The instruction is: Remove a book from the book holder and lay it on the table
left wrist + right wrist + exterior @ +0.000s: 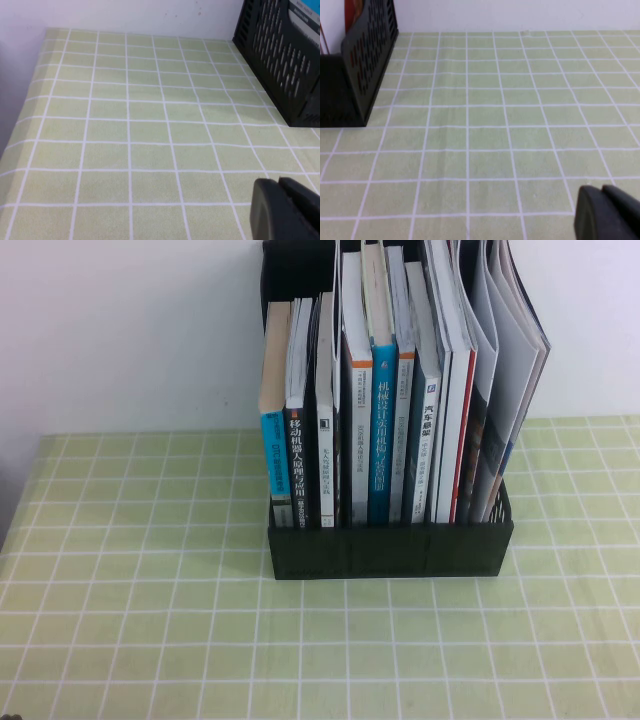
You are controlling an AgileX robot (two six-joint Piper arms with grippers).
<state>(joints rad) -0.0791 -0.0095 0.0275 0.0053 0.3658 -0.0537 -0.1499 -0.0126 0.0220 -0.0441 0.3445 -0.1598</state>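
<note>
The black book holder (390,550) stands at the back middle of the table (130,570), packed with upright books. The book (515,370), a thin large magazine, leans at the holder's right end, showing only pale pages and edges from above. A red patch of it (352,12) shows above the holder's perforated side (370,55) in the right wrist view. Neither gripper shows in the high view. My left gripper (278,181) is shut and empty, low over the cloth left of the holder (285,60). My right gripper (601,189) is shut and empty, low over the cloth right of the holder.
Other books fill the holder, among them a blue-spined one (382,440) and a white one with a red edge (462,420). A white wall rises behind the table. Green gridded cloth lies open in front of and on both sides of the holder.
</note>
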